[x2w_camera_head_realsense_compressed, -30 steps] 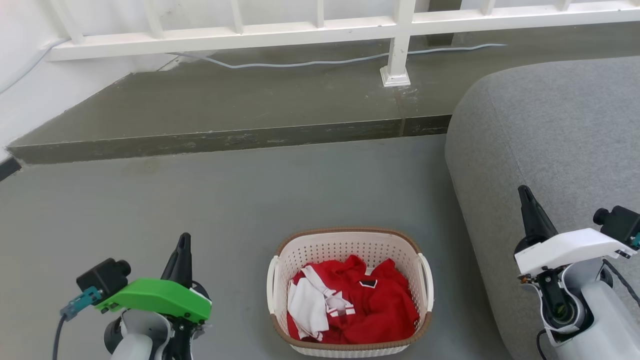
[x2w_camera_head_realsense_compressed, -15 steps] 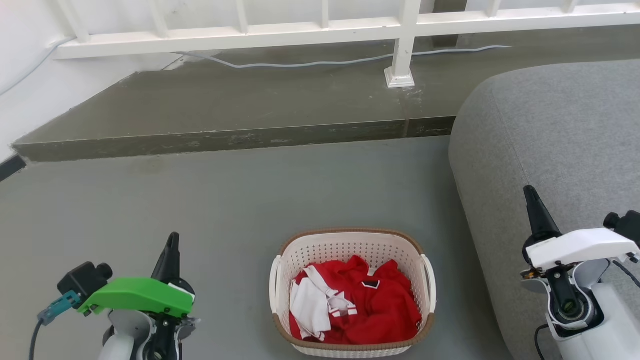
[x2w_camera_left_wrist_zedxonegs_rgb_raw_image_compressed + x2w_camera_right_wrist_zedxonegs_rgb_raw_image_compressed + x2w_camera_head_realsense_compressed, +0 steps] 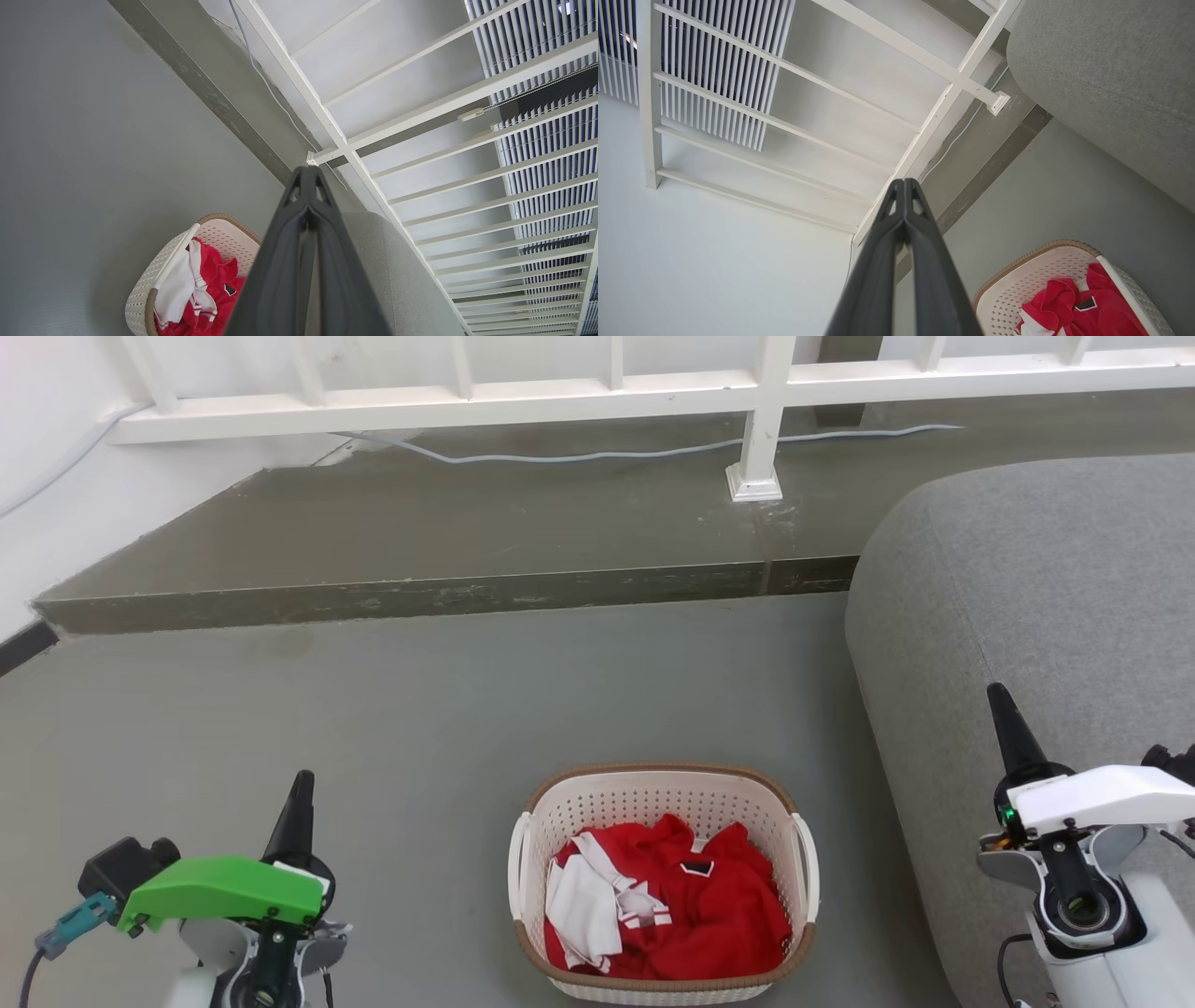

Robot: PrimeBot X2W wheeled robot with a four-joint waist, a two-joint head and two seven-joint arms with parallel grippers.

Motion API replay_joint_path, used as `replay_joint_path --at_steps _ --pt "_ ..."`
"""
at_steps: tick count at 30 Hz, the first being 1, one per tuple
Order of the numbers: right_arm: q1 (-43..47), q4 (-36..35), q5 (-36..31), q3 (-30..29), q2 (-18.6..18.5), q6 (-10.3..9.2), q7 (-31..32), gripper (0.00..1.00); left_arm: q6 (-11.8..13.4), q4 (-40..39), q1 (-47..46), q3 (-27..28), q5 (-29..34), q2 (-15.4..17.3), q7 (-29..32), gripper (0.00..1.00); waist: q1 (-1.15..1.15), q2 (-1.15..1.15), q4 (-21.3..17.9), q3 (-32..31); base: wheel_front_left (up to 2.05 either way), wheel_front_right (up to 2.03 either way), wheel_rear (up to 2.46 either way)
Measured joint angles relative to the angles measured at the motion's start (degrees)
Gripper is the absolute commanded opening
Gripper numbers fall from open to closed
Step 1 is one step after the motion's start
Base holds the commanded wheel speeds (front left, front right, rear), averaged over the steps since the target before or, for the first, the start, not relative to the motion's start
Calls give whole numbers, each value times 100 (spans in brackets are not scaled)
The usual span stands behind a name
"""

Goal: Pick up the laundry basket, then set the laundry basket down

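The left pincer [image 3: 299, 800] sits at the lower left and the right pincer [image 3: 1003, 709] at the lower right. Both have their fingers pressed together on nothing, each well apart from the laundry basket [image 3: 644, 800]. The basket stands upright on the grey floor [image 3: 448, 709] between them, just beside a grey upholstered seat [image 3: 1046, 597]. It is cream-white perforated plastic, rounded-rectangular, with a brown woven-look rim and base band and a white handle on each side. Red clothing [image 3: 728, 919] with a white piece [image 3: 571, 915] lies crumpled inside. Farther off, a low concrete step [image 3: 467, 523] carries a pale cable [image 3: 597, 455] and a white railing [image 3: 597, 394].
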Motion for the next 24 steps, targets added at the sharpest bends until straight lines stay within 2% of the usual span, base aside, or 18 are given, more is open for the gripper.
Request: replay_joint_path --at_steps 24 --pt "62 -41 1515 -633 298 201 494 0 -226 -91 51 621 -1481 -18 482 0 0 0 115 -18 0 0 0"
